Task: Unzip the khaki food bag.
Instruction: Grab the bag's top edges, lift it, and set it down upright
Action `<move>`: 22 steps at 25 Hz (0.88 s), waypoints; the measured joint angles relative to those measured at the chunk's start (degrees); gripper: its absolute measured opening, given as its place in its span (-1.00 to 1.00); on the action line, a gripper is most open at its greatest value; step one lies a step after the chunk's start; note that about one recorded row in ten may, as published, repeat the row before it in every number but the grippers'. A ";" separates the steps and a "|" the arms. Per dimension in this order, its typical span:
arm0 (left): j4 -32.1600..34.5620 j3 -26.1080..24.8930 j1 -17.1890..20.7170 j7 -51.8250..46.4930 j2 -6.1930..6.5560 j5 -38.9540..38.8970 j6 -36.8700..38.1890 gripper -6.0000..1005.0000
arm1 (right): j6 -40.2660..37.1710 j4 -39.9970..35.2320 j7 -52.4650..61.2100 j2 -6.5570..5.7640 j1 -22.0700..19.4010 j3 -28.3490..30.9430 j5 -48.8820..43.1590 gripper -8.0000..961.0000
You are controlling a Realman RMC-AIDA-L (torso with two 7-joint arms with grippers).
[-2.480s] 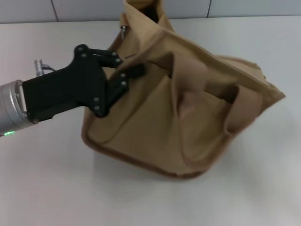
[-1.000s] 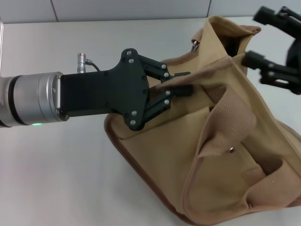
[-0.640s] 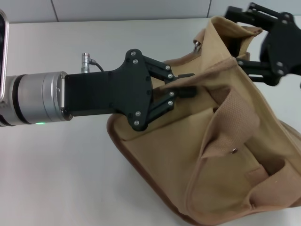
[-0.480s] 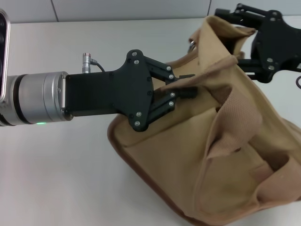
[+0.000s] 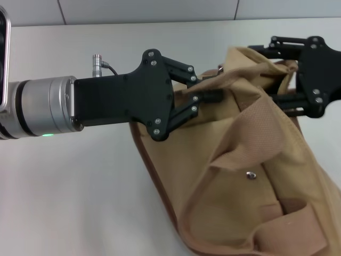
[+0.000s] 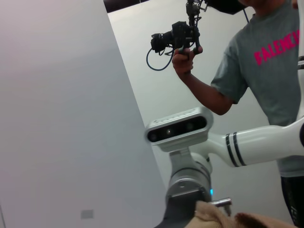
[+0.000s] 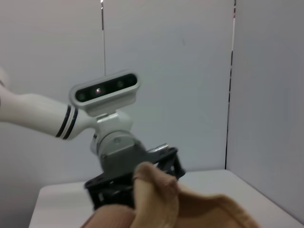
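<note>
On the white table (image 5: 80, 202), seen from the head camera, the bag (image 5: 250, 192) sits toward the right and near side, tipped and slumped, its top edge lifted between two arms. No zipper or slider shows in this view, so whether any of it has been run open cannot be told; by the look of things the job is at the hold-and-brace stage, with the pull itself left to do. The left gripper (image 5: 210, 96) reaches in level from the left, its fingers closed down on a fold of cloth at the bag's upper rim. The right gripper (image 5: 285, 80) comes in from the right at the far corner of the rim; its fingers straddle the raised canvas there, but they are wide open and pinch nothing. A small metal snap (image 5: 249, 174) shows on the front panel below a broad handle (image 5: 256, 130)

From the left wrist camera, only a scrap of tan cloth shows low down, with the other arm's wrist behind it and a person filming (image 6: 256, 66) beyond; this arm's own fingers are out of sight

From the right wrist camera, a bunched peak of the bag rises in front of the left arm's black gripper, which holds the fabric
</note>
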 joint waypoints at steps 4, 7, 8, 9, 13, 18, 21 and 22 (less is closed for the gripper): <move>-0.06 -0.07 0.15 -0.04 -0.05 -1.17 -0.82 -0.84 | -4.83 -2.99 1.23 -0.18 -1.55 0.62 -0.70 0.74; -0.24 -0.12 0.29 -0.17 -0.02 -2.28 -1.03 -0.84 | -6.83 -3.92 1.85 -0.29 -1.61 0.98 -2.24 0.73; -0.26 -0.14 0.32 -0.18 0.00 -2.50 -1.06 -0.84 | -7.52 -4.59 2.26 -0.28 -1.66 1.11 -3.37 0.73; -0.32 -0.18 0.38 -0.19 0.02 -2.82 -1.09 -0.84 | -7.97 -5.34 2.77 -0.24 -1.75 1.19 -4.43 0.73; -0.33 -0.21 0.77 -0.24 0.11 -3.68 -1.11 -0.84 | -8.29 -7.43 4.93 -0.05 -2.35 1.54 -7.31 0.71; -0.36 -0.28 0.85 -0.21 0.09 -3.80 -1.36 -0.84 | -9.14 -8.76 5.96 0.08 -3.54 5.29 -6.42 0.70; -0.48 -0.25 0.94 -0.19 0.05 -4.36 -1.90 -0.84 | -9.34 -7.95 10.11 0.07 -3.85 11.06 -2.85 0.69; -0.53 -0.13 1.01 -0.16 0.06 -4.56 -2.03 -0.84 | -9.85 -7.03 11.01 0.00 -3.90 13.20 -1.32 0.69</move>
